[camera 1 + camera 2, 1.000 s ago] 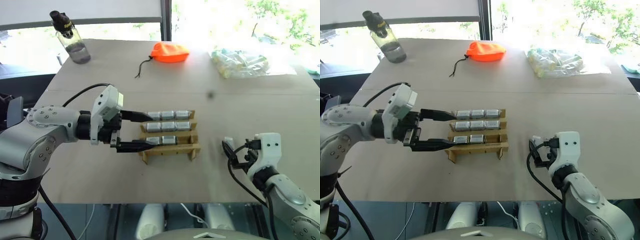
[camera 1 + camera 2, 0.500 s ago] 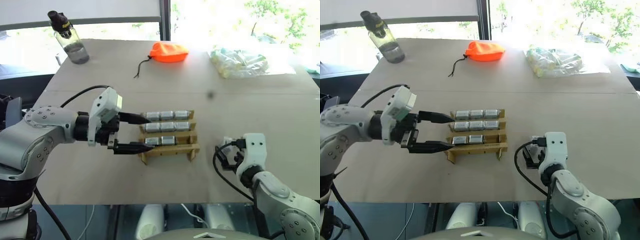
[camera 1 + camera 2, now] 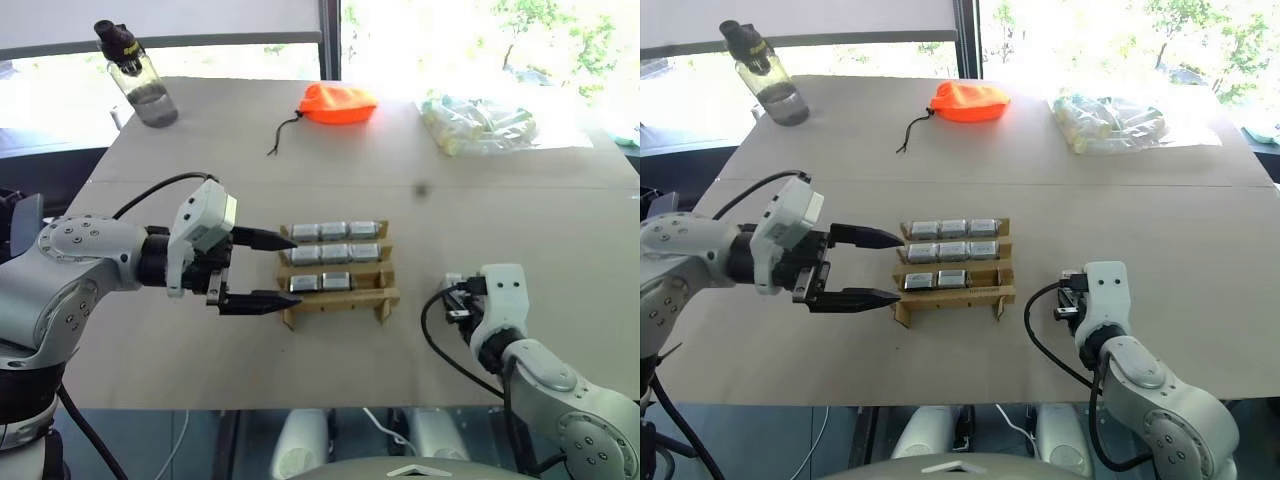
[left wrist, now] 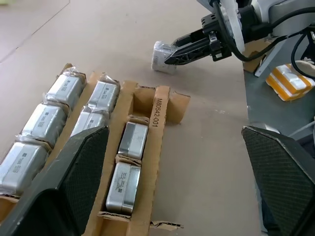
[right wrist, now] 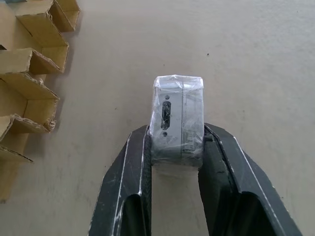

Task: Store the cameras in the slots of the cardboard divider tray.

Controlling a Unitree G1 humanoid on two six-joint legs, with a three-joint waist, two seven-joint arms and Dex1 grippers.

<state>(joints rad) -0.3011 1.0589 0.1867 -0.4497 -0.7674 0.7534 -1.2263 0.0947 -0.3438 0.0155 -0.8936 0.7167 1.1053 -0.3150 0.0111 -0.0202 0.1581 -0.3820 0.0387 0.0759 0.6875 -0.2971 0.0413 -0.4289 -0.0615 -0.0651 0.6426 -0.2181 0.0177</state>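
The right end effector (image 5: 176, 147) is now clamping the last camera (image 5: 177, 119) on the bench (image 3: 520, 210), while the left end effector (image 3: 268, 270) is hovering, fingers apart, beside the cardboard divider tray (image 3: 385, 296).

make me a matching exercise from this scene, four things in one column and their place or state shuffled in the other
Things:
1. left gripper
2. right gripper
3. cardboard divider tray
4. orange pouch

States:
a. one front slot empty
b. shut on the wrapped camera
c. far side of the table
d. open beside the tray

Pairs: 1-d, 2-b, 3-a, 4-c
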